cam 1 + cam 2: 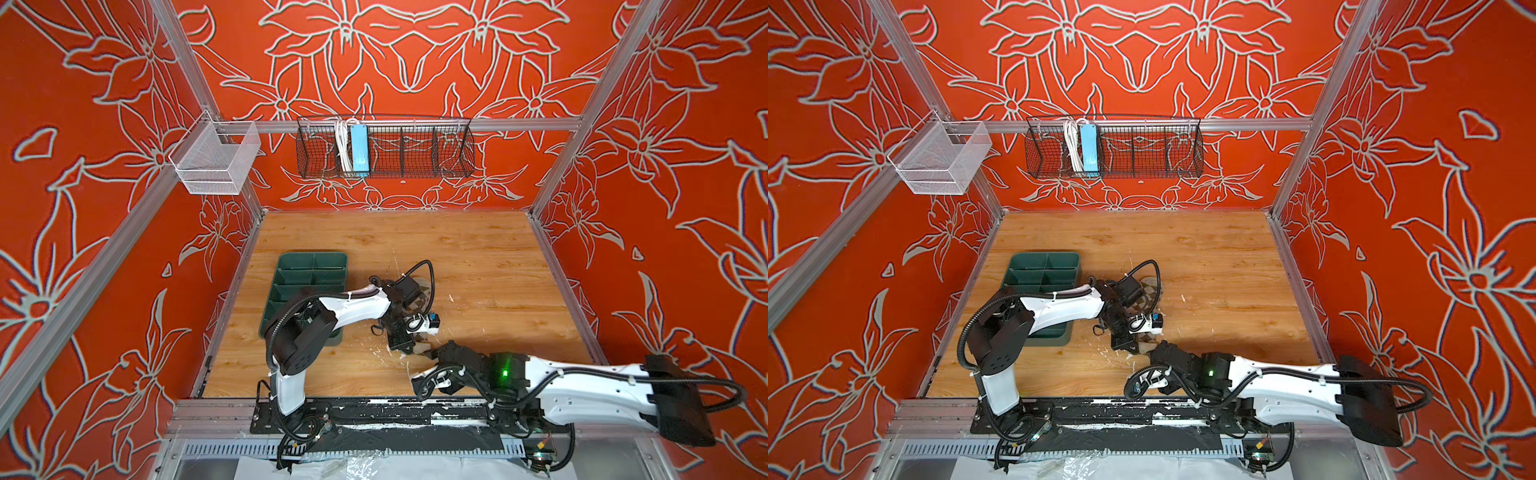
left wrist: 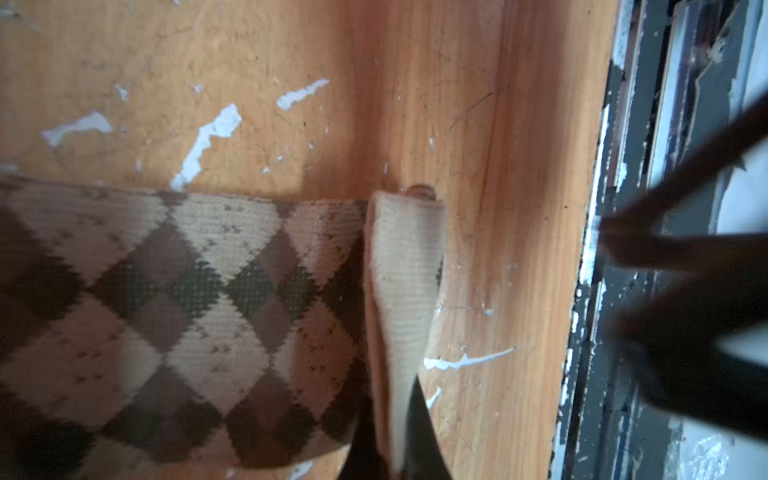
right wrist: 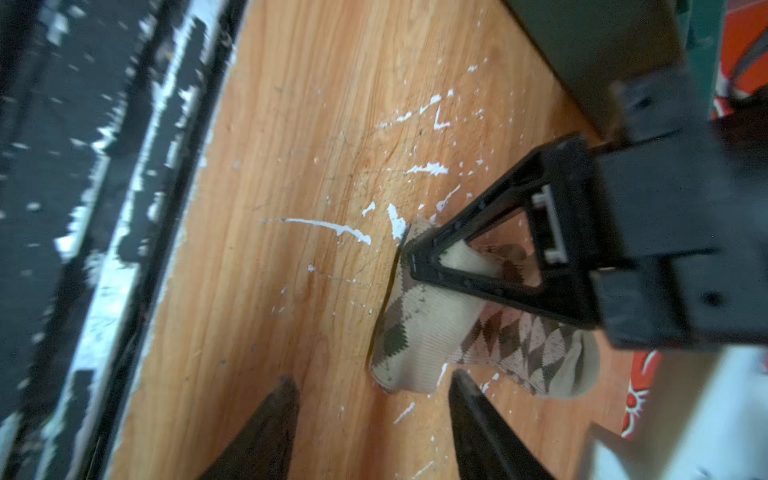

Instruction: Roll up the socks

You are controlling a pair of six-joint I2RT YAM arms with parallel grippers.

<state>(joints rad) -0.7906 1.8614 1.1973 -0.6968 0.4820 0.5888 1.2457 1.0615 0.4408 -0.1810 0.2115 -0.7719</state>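
Beige-and-brown argyle fabric sock [image 2: 208,299] lies flat on the scratched wooden tabletop [image 1: 478,257]. Seen from above, it sits just toward five o'clock of the table's middle. Its toe points to twelve o'clock and its plain beige cuff [image 2: 405,266] is at the six o'clock end, near the front edge. The cuff is already turned over once onto the patterned leg, and the fold looks uneven.

The left gripper [image 2: 390,440] is clamped tight on one corner of that folded cuff. The right gripper [image 3: 374,380] sits at about four o'clock of the cuff, low over the wood with its jaws apart, holding nothing. The free corner of the cuff is just ahead of its tips.

The roll seems barely begun. To do it well, the right gripper should probably pinch the free corner. Both grippers should then turn together toward twelve o'clock, keeping the fabric snug so the roll does not come out cone-shaped.

A dark green plastic compartment tray [image 1: 311,266] rests at nine o'clock. The second sock is not visible in any view.
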